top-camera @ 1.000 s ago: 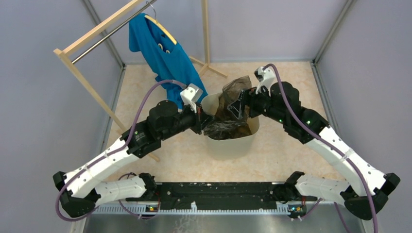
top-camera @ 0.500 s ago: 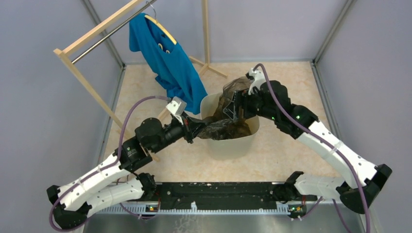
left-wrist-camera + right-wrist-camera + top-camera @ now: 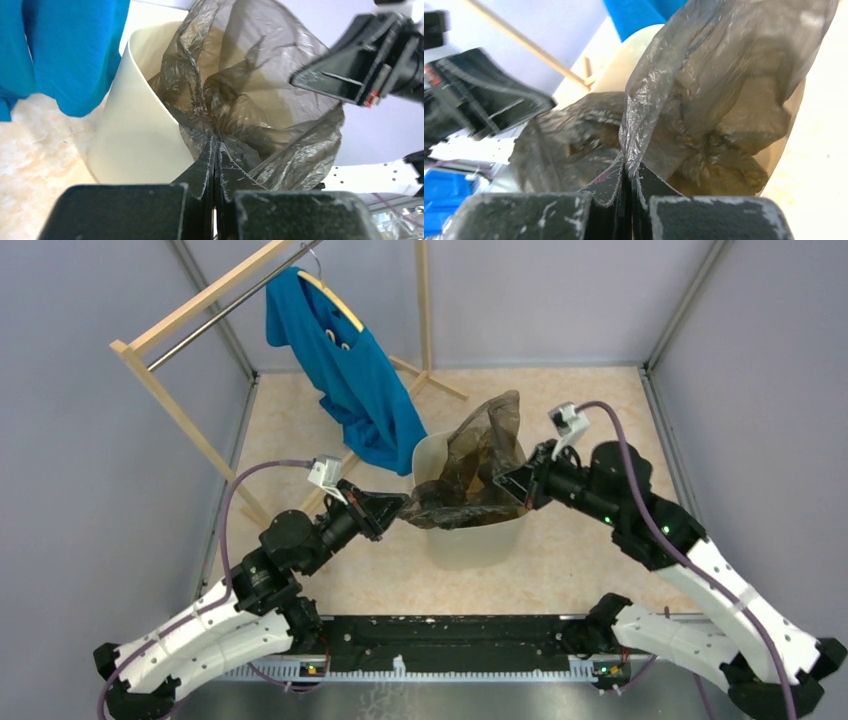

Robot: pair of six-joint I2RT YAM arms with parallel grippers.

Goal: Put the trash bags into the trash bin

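A: left gripper (image 3: 214, 146) state?
B: Fingers pressed together, pinching a twisted corner of the thin, glossy, dark brown-black see-through plastic trash bag (image 3: 482, 455). It sits just outside the bin's near-left rim.
A: right gripper (image 3: 628, 169)?
B: Also clamped tight, with a fold of the same film caught between its tips. It's at the right rim.
A: Where's the bag?
B: Stretched between the two grippers across the mouth of the tall cream-beige plastic trash bin (image 3: 472, 545). Most of it is bunched inside the opening. The left corner is drawn out over the rim, and one flap stands up above the far rim.
A: Bin?
B: Upright, mid-table, on the beige speckled tabletop (image 3: 590, 410), between the two arms.
A: Anything else?
B: A blue shirt (image 3: 350, 370) on a hanger, hung from the light wooden clothes rack (image 3: 180, 410) at far left. Its lower hem hangs just beside the bin's far-left rim; can't tell if they touch.
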